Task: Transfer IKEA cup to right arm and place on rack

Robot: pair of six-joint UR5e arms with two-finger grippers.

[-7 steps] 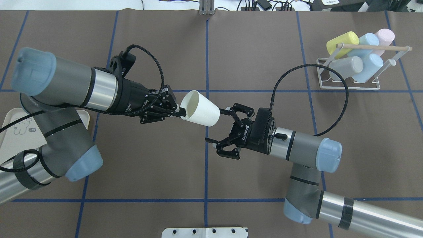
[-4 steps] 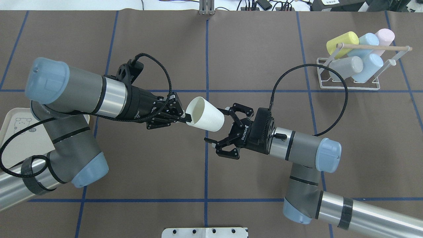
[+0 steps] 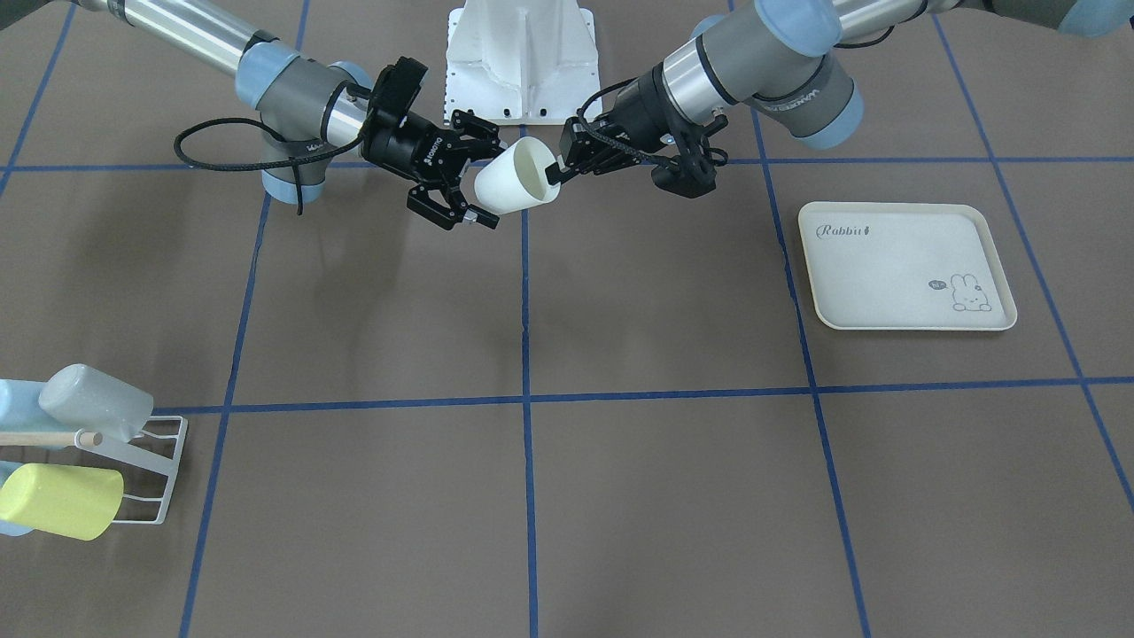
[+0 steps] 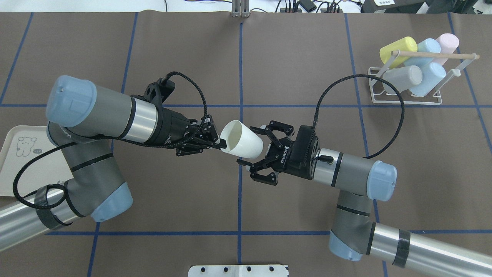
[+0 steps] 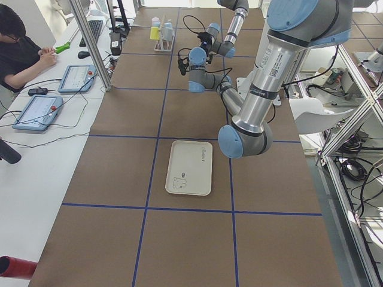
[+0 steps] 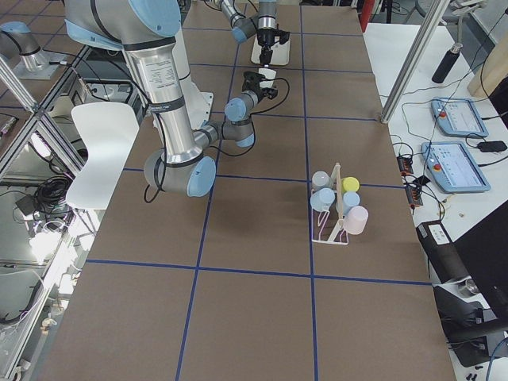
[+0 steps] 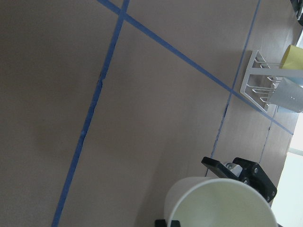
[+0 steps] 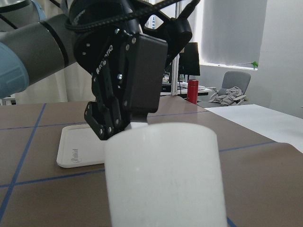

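Looking down on a brown counter (image 4: 173, 46) gridded with blue tape, finding broad bare squares along both its far side and its near side.

Starting at the left edge: meeting a cream tray (image 4: 15, 169) lying flat, partly under the left arm (image 4: 96, 111) and running off the view.

Following that arm toward the middle and reaching the left claw (image 4: 224, 145), pinching narrow on the rim of the white cup (image 4: 246, 141), one finger inside the mouth and one outside. Holding the cup clear above the counter over the centre tape line, tipped on its side, mouth turned toward the left arm and base pointing right.

Moving on to the right claw (image 4: 249, 146), gaping wide, one finger on the far side of the cup's base and one on the near side, with the base lying between them. Not managing to tell whether either pad is touching the wall. Seeing, from the right wrist, the white wall filling the lower middle.

Passing along the right arm (image 4: 353, 173), coming in from the near right corner.

Ending at the far right with the white wire rack (image 4: 407, 103), standing near the counter's far right corner, well apart from both claws. Carrying five pastel cups (image 4: 428, 79) tilted on its pegs under a wooden rod (image 4: 457, 55). Leaving open counter between the right claw and the rack.
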